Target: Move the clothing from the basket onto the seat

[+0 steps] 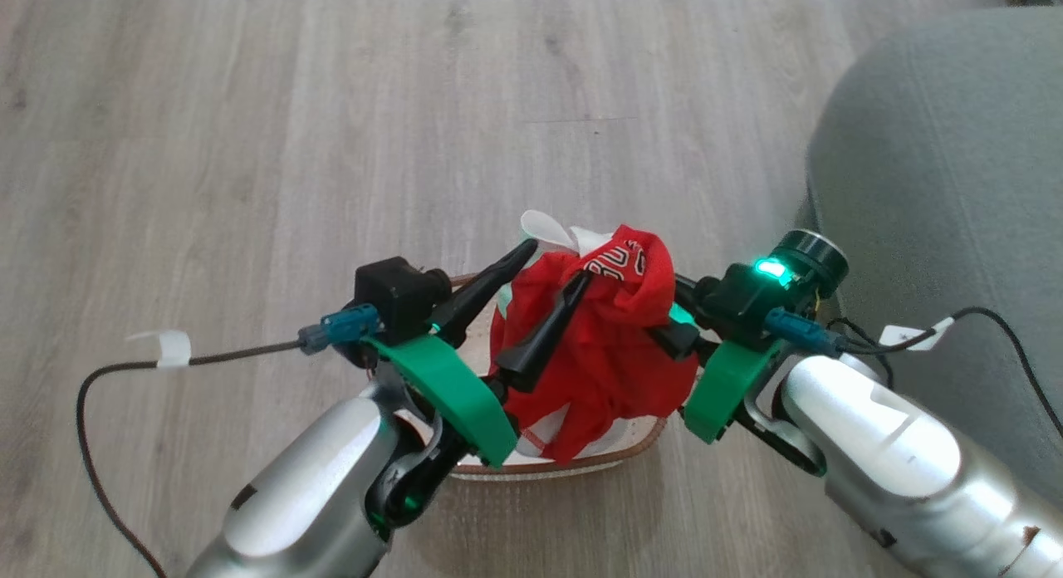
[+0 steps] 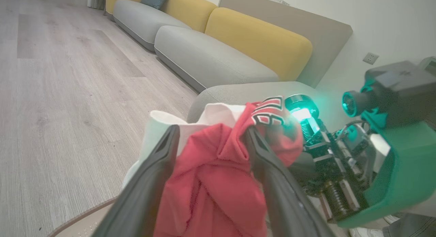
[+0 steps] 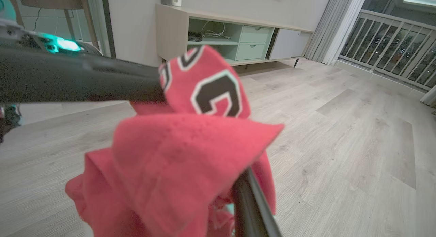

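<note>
Just above the cream-white perforated plastic basket (image 1: 573,468), the bright red thin fabric garment (image 1: 594,354) hangs pinched in the right gripper, while the left gripper is open; the grey-green upholstered seat (image 1: 938,188) beside the basket is unreached.

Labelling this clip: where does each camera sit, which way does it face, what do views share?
Head view: on the head, facing down at the floor, basket, clothing and seat; left gripper, right gripper, silver forearms show.
Left wrist view: on the left wrist, along its fingers flanking the clothing, toward the seat and sofas.
Right wrist view: on the right wrist, over the clothing toward a cabinet and railing; one own finger shows.
Shared: all see the clothing.
</note>
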